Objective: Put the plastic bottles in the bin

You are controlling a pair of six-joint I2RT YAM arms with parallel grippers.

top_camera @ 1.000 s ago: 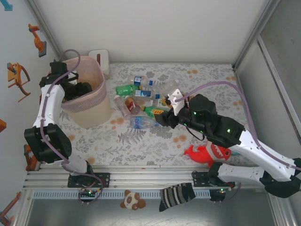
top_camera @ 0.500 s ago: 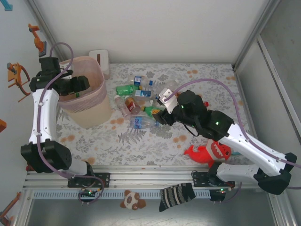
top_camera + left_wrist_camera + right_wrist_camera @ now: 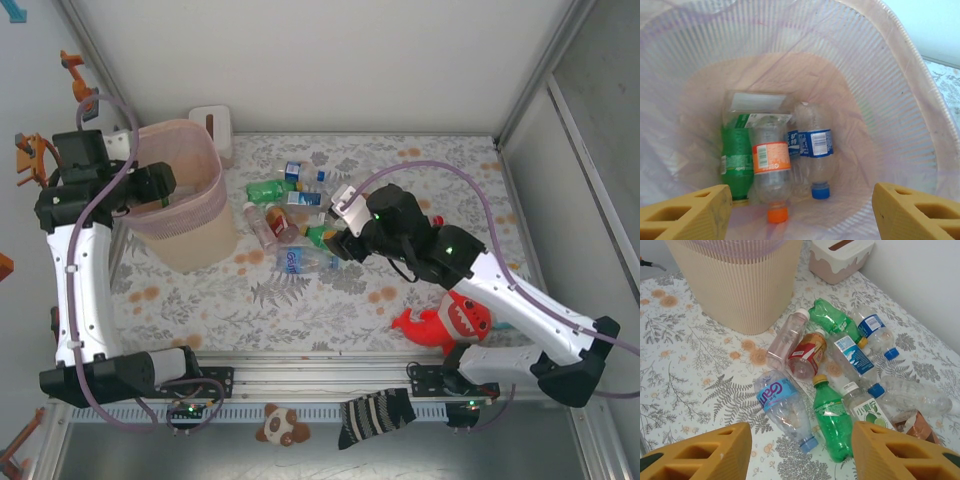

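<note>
Near the table's middle, the right gripper (image 3: 800, 455) is hanging over a heap of plastic bottles (image 3: 830, 415), its jaws about half open and holding nothing. By the far left corner, the left gripper (image 3: 800, 212) is hanging over the bin (image 3: 890, 100), jaws spread and empty, and a few bottles in the bin (image 3: 771, 165) are lying at its bottom.

White walls (image 3: 330, 60); fern-print tablecloth (image 3: 300, 310); aluminium rail (image 3: 320, 372) along near edge.

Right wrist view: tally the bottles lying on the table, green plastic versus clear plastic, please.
green plastic bottles: 2
clear plastic bottles: 8 (one, brown-labelled, is partly hidden)
Total: 10
</note>
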